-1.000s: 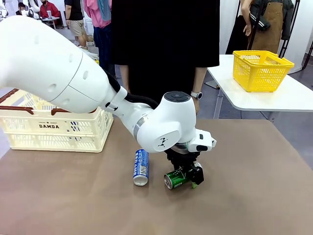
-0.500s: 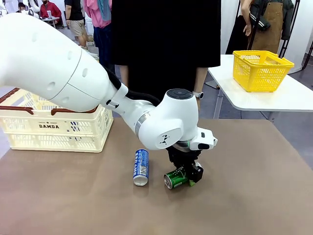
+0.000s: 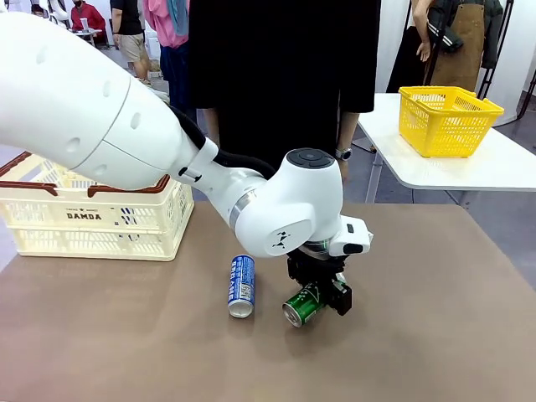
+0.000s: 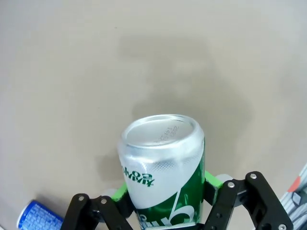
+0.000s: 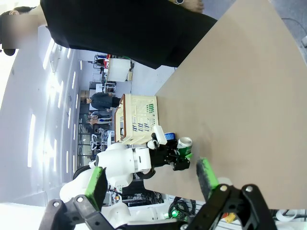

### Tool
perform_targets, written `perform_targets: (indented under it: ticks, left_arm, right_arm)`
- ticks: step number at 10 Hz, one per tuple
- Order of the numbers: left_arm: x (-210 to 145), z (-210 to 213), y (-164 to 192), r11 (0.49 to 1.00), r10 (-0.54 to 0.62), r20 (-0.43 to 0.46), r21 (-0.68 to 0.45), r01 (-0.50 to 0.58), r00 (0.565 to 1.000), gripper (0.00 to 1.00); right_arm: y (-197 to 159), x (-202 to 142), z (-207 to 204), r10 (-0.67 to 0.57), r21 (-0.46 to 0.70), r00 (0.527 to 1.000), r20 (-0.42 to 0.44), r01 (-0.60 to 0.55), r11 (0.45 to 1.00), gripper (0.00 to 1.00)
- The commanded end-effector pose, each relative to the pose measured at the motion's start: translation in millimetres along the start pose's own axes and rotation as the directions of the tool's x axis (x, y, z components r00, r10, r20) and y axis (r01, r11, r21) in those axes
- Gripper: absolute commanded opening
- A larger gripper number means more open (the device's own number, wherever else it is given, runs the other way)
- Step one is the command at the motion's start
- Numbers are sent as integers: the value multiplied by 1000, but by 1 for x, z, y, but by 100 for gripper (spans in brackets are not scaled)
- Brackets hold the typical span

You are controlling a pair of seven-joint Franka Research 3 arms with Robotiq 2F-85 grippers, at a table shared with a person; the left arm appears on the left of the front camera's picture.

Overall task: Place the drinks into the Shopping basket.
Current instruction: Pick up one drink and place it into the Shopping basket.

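I see the cream basket (image 3: pixel 92 219) at the left of the desk (image 3: pixel 419 335). Next comes the blue can (image 3: pixel 241 286), lying just beside the green can (image 3: pixel 301 306), which my left fingers (image 4: pixel 214 180) pinch mid-desk. My right fingers (image 5: pixel 206 176) stand spread.

The front view looks from the robot's side across the counter (image 3: pixel 435 335) toward the person at the far edge, from a little above, at middle distance. The left wrist view looks down onto the counter along the left fingers (image 4: pixel 213 181), very near the green can (image 4: pixel 160 163). The right wrist view is rolled sideways and looks across the counter from well apart, between the right fingers (image 5: pixel 97 184). All three views share the green can and the blue can (image 3: pixel 241 285). The front and right wrist views also share the Shopping basket (image 3: pixel 92 228).
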State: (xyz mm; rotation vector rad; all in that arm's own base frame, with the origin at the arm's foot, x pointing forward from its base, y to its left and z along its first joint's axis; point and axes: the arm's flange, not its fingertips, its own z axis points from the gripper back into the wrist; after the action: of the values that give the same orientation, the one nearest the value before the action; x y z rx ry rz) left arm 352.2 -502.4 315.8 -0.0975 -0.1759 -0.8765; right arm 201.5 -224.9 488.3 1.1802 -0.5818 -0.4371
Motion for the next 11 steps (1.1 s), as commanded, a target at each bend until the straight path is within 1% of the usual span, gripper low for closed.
perform_targets:
  ticks: [1, 2, 3, 4, 5, 6, 7, 8, 9, 10, 11]
  left_arm:
    - [-7, 14, -10, 997, 34, 16, 71, -35, 999, 0]
    - [-9, 36, -15, 994, 71, 17, 85, -72, 997, 0]
    - [-15, 79, -26, 994, 75, 22, 80, -76, 997, 0]
    - [-23, 122, -36, 994, 97, -3, 42, -96, 995, 0]
    - [-32, 162, -42, 993, 107, -20, 54, -106, 994, 0]
    - [-42, 194, -45, 991, 111, -25, 74, -109, 993, 0]
    - [-51, 225, -44, 995, 74, -18, 68, -73, 997, 0]
    - [-60, 243, -42, 994, 66, -9, 85, -65, 998, 0]
    - [-72, 249, -39, 994, 70, 27, 85, -72, 997, 0]
    - [-85, 233, -42, 970, 221, 55, 93, -225, 974, 0]
    - [-63, 253, -52, 992, 79, 3, 96, -79, 997, 0]
  right_arm:
    - [1, 3, -1, 26, 31, 1000, 12, -26, 999, 100]
    - [1, 3, -1, 26, 31, 1000, 12, -26, 999, 100]
    - [1, 3, -1, 26, 31, 1000, 12, -26, 999, 100]
    - [1, 3, -1, 26, 31, 1000, 12, -26, 999, 100]
    - [1, 3, -1, 26, 31, 1000, 12, -26, 999, 100]
    - [1, 3, -1, 26, 31, 1000, 12, -26, 999, 100]
    - [1, 3, -1, 26, 31, 1000, 12, -26, 999, 100]
    - [1, 3, -1, 26, 31, 1000, 12, -26, 999, 100]
    - [1, 3, -1, 26, 31, 1000, 12, -26, 999, 100]
    - [1, 3, -1, 26, 31, 1000, 12, -26, 999, 100]
    - [1, 3, -1, 26, 31, 1000, 12, -26, 999, 100]
